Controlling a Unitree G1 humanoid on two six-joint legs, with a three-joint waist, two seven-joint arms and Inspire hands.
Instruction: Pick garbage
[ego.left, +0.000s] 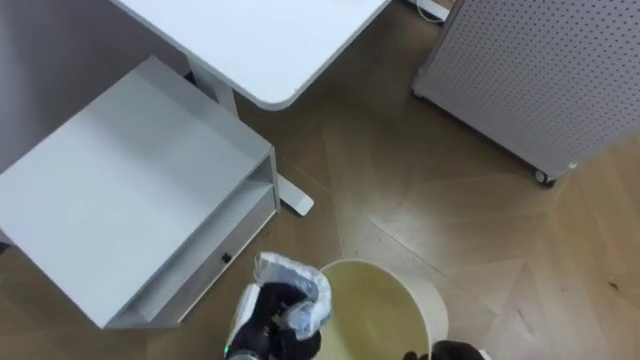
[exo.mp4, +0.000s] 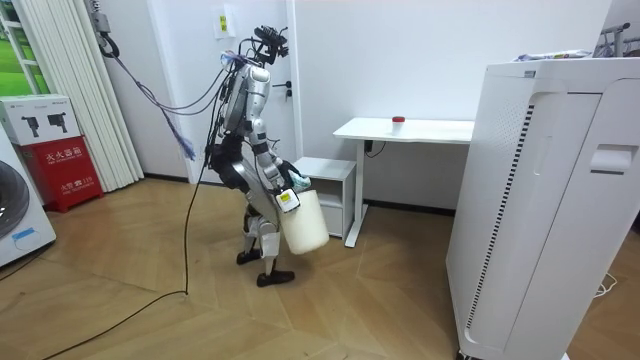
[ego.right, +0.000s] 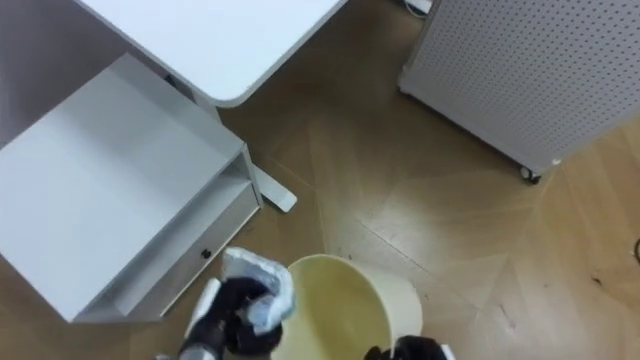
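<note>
The left robot hand (ego.left: 268, 322) was curled round a crumpled whitish wad of garbage (ego.left: 302, 288), holding it at the left rim of the cream waste bin (ego.left: 428, 298). The right robot hand (ego.left: 456, 352) showed at the bin's right rim; it was closed on the rim, holding the bin up. Beyond, on the wood floor, stood a low white drawer cabinet (ego.left: 130, 170), the white table (ego.left: 270, 40) and a perforated panel on castors (ego.left: 540, 70). A red carton (exo.mp4: 60, 150) by the wall bore large white Chinese print marking it as a fire-extinguisher box.

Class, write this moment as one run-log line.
left hand: grips crumpled wrapper at bin rim | right hand: holds bin | robot: near white cabinet
</note>
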